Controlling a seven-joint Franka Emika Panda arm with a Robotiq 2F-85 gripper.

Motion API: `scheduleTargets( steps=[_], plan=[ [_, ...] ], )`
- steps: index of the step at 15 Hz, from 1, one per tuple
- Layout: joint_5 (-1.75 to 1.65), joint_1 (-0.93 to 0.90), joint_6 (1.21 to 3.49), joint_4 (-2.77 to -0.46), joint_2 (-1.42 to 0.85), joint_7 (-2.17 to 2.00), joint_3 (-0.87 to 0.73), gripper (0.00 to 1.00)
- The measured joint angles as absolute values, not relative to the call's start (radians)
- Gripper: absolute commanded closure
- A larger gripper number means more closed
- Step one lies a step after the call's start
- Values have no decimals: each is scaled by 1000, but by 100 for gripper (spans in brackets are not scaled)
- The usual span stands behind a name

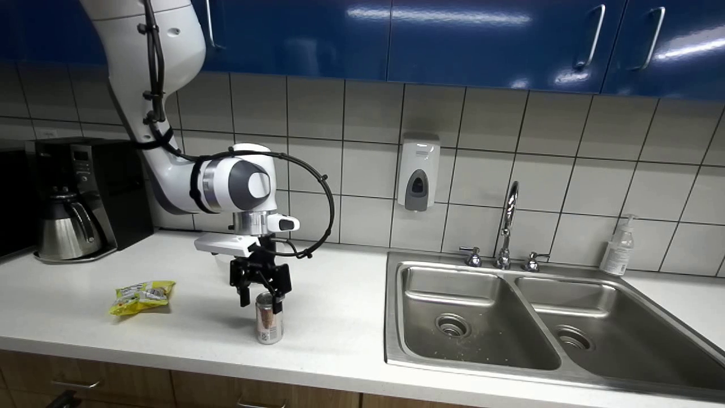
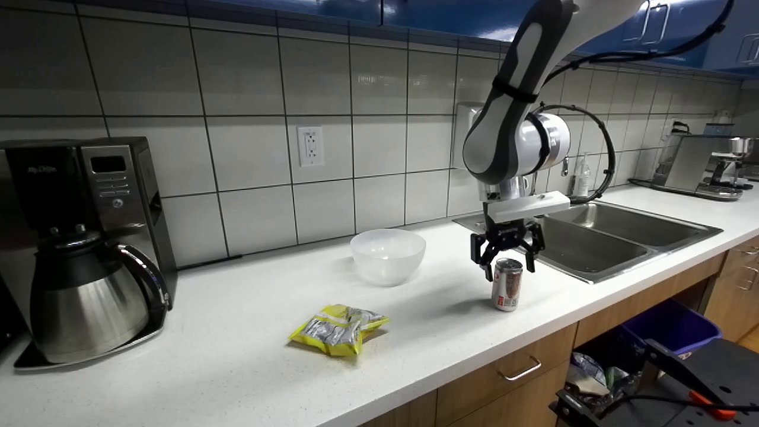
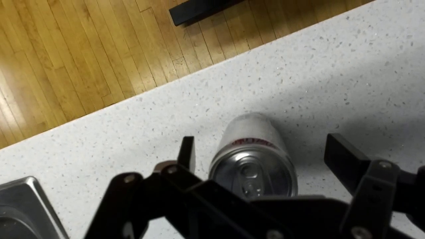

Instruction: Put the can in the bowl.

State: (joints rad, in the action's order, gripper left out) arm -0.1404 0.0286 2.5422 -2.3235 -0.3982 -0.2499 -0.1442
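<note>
Grab step, and we haven't got the can (image 2: 507, 289) yet
It's upright on the counter (image 2: 237, 356), between the spread fingers of our empty gripper (image 2: 509, 271), so we'd say center, close, lift. Then it's up over the rim of the bowl (image 2: 386, 264), near the tiles (image 2: 321, 207). Snack bag (image 2: 339, 332) looks off our route; sink (image 1: 536, 318) sits on the can's other side.

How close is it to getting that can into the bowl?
Done: the open tool is poised at the upright can.
In hand: seemingly the grasp, not yet made; the wrist view shows gaps on both sides.
Left: closing, lifting, carrying, and releasing into the bowl, standing apart.
</note>
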Motion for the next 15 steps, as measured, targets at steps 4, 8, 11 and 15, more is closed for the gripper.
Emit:
scheduleTargets(
  steps=[4,8,11,15],
  plan=[
    [-141,28,2546,-2328,-403,-250,-153,0],
    [-141,28,2553,-2326,-413,-250,-159,0],
    [-142,28,2562,-2320,-423,-250,-159,0],
    [-143,27,2578,-2306,-426,-250,-162,0]
  ],
)
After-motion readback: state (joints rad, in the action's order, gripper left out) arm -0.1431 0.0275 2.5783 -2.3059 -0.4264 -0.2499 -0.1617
